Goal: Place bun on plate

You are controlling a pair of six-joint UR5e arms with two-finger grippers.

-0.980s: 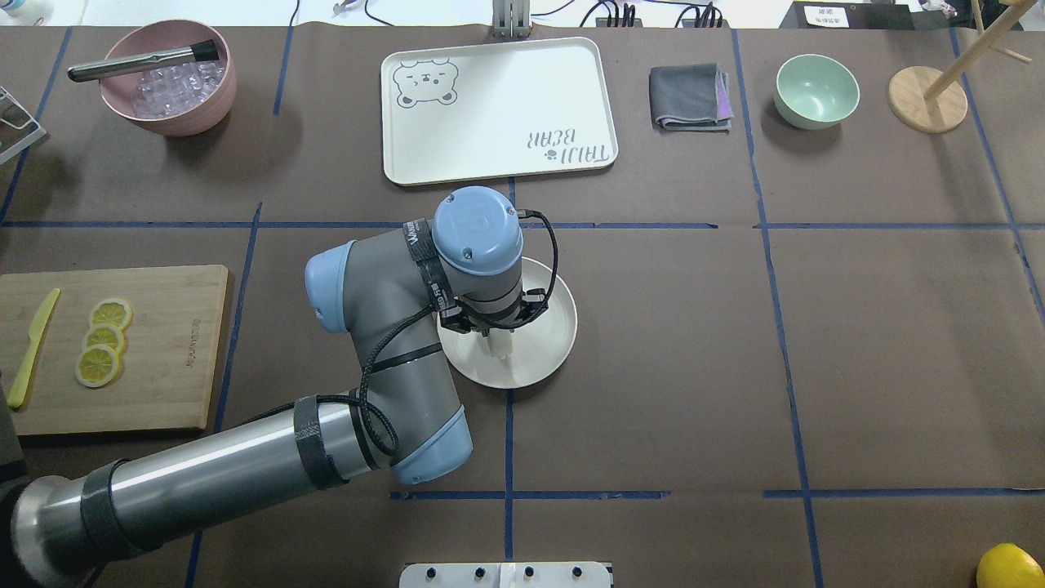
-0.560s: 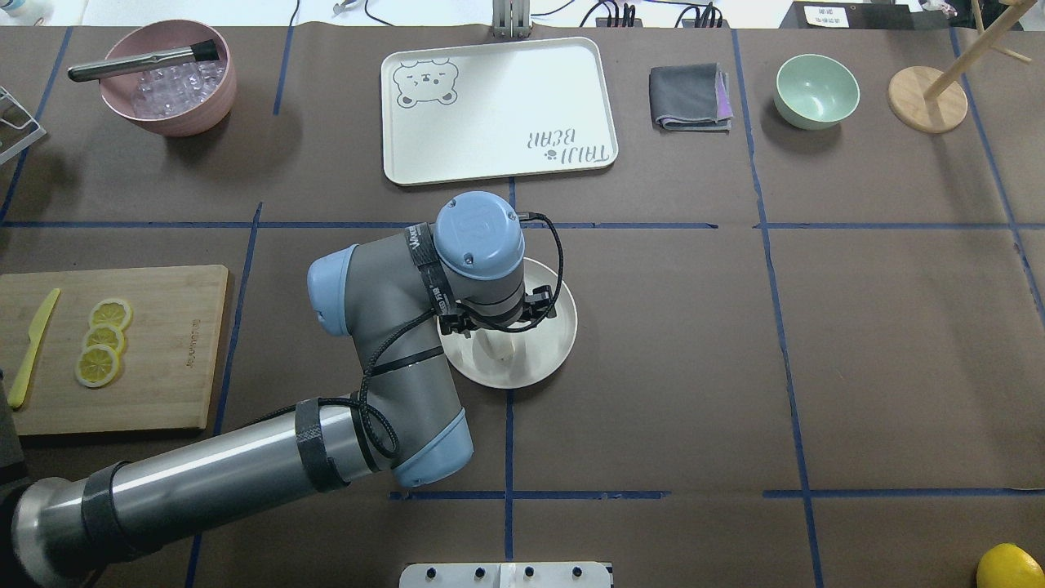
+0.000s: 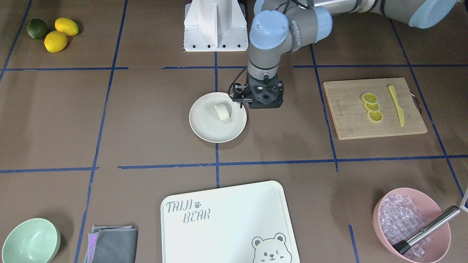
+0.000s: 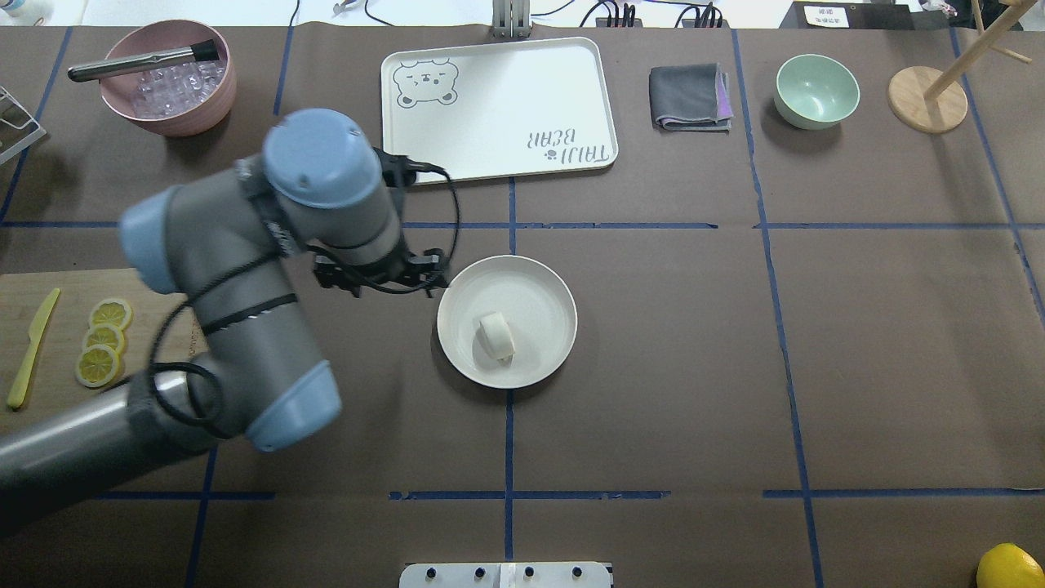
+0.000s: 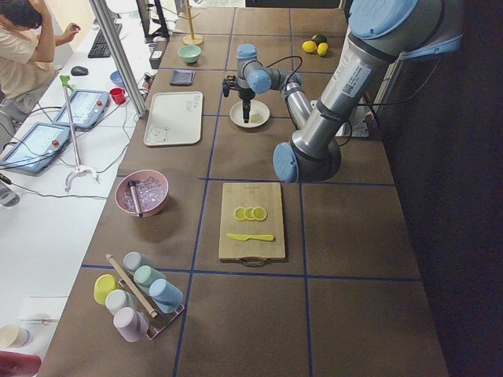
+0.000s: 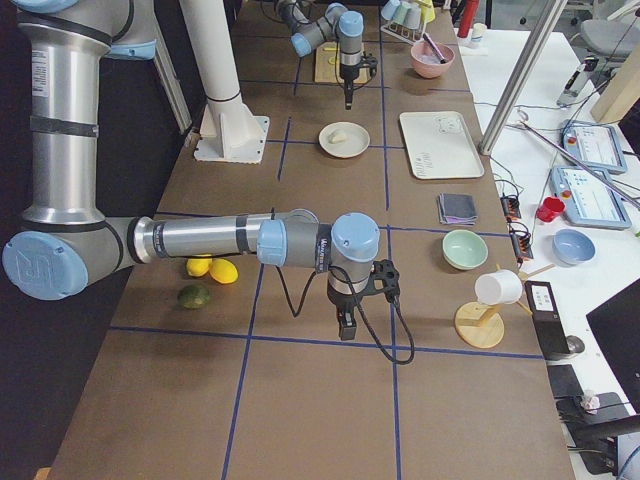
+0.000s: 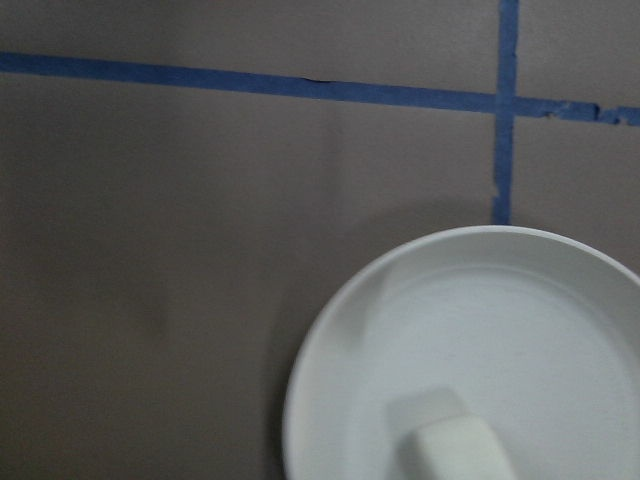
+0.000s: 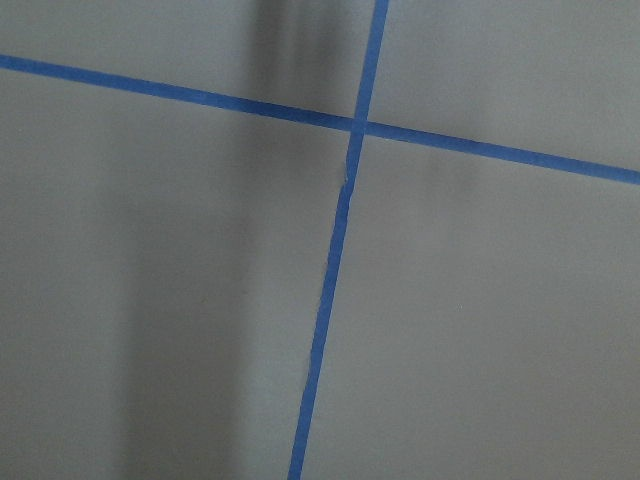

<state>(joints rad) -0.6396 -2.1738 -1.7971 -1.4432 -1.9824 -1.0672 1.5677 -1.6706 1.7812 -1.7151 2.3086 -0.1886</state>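
Note:
The bun (image 4: 495, 336), a small white lump, lies on its own on the round cream plate (image 4: 549, 304) near the table's middle. It also shows in the front view as the bun (image 3: 222, 111) on the plate (image 3: 204, 134), and at the lower edge of the left wrist view as the bun (image 7: 455, 452) on the plate (image 7: 560, 300). My left gripper (image 3: 263, 101) hangs beside the plate's rim, apart from the bun, open and holding nothing. My right gripper (image 6: 345, 330) points down at bare table far from the plate; I cannot tell whether it is open.
A white bear-printed tray (image 4: 498, 110) lies beyond the plate. A wooden board (image 3: 373, 109) with lemon slices and a yellow knife sits on my left. A pink bowl of ice (image 4: 167, 77), a folded cloth (image 4: 690, 96), a green bowl (image 4: 816, 90) and lemons (image 3: 60, 33) stand around the edges.
My left arm has swung off the plate towards my left, and its gripper has let go. The bun stays lying on the plate, now uncovered.

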